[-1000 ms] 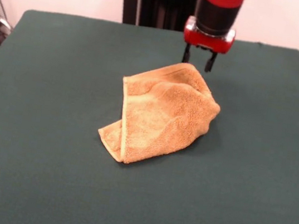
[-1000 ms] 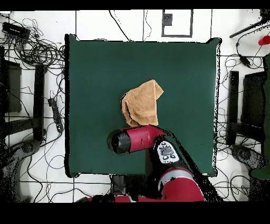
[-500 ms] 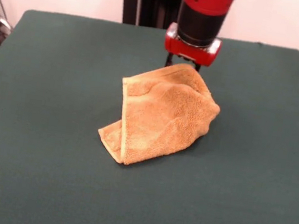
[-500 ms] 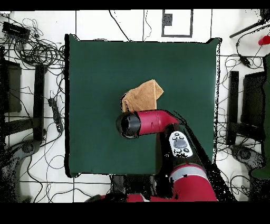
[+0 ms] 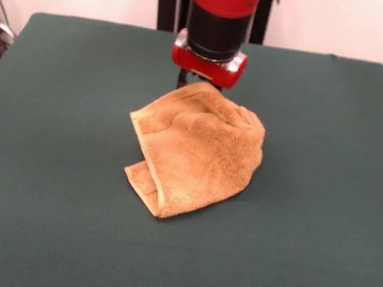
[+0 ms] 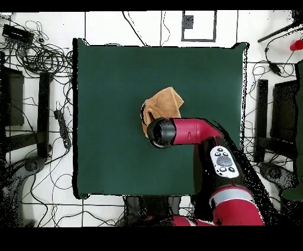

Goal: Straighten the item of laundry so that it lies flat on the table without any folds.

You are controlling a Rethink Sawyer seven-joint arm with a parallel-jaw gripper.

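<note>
The towel (image 5: pixel 195 155) is seen bunched and folded on the tabletop (image 5: pixel 44 165); flattening remains. The gripper (image 5: pixel 202 81) fingers are open.

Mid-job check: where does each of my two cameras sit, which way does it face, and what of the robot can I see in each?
Front view: sits across the table, facing the robot; shows the towel and the red and black arm coming down behind it, its claw mostly hidden.
Overhead view: sits above, looking straight down; shows the arm reaching from the bottom over the towel; the claw is covered.
Both share the towel, the table and the arm.
</note>
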